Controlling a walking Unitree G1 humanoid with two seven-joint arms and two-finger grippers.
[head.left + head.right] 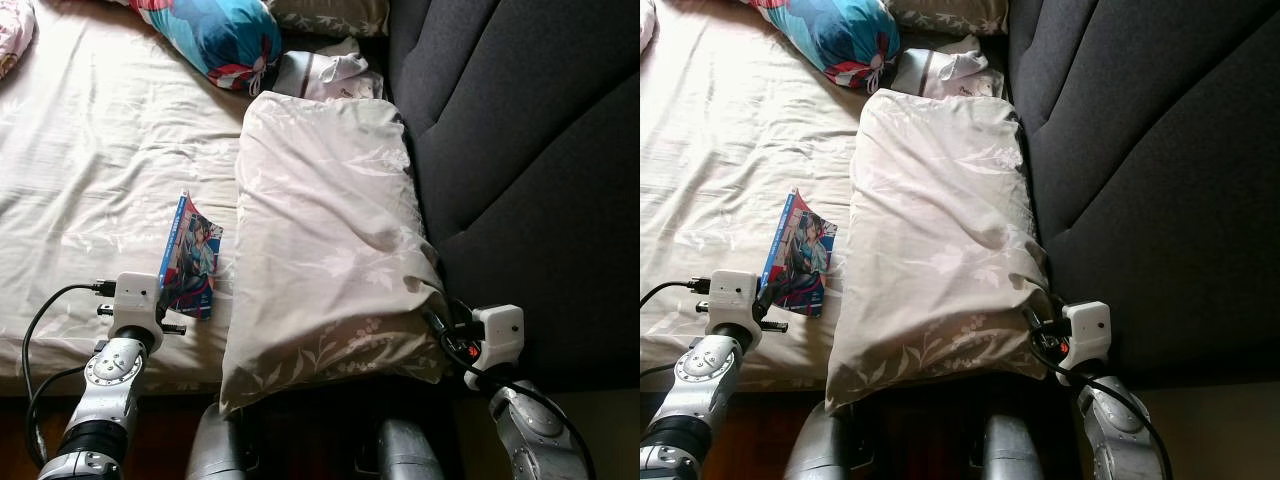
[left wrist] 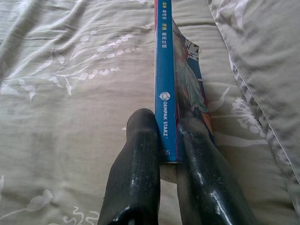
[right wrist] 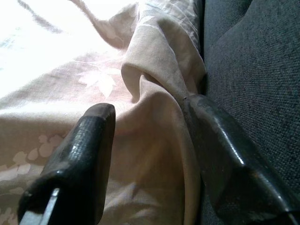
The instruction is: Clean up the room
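On the bed [image 1: 90, 160], towards its near edge, the left gripper [image 2: 168, 136] is clamped on a thin book [image 1: 190, 256] with a blue spine. Both black fingers [image 2: 136, 164] press the spine's near end between them, so the book stands on its edge on the pale flowered sheet and reaches away from the wrist. Its bright cover faces the pillow side.

Just right of the book lies a big beige pillow [image 1: 325, 240] with a faint leaf print. It runs lengthwise along the dark grey padded headboard [image 1: 520, 150], its right edge touching the padding, and its near end hangs over the edge of the mattress. The book is near the pillow's left edge but apart from it.

At the pillow's near right corner sits the right gripper [image 3: 150, 117]. Its fingers are apart, one on the pillow's top face and the other wedged between the bunched corner of the fabric and the headboard, so the fold of cloth lies between them without being pinched tight.

Farther up the bed, past the pillow's far end, rest a blue and red patterned cushion [image 1: 220, 38] and a crumpled whitish cloth [image 1: 325, 72] beside it.
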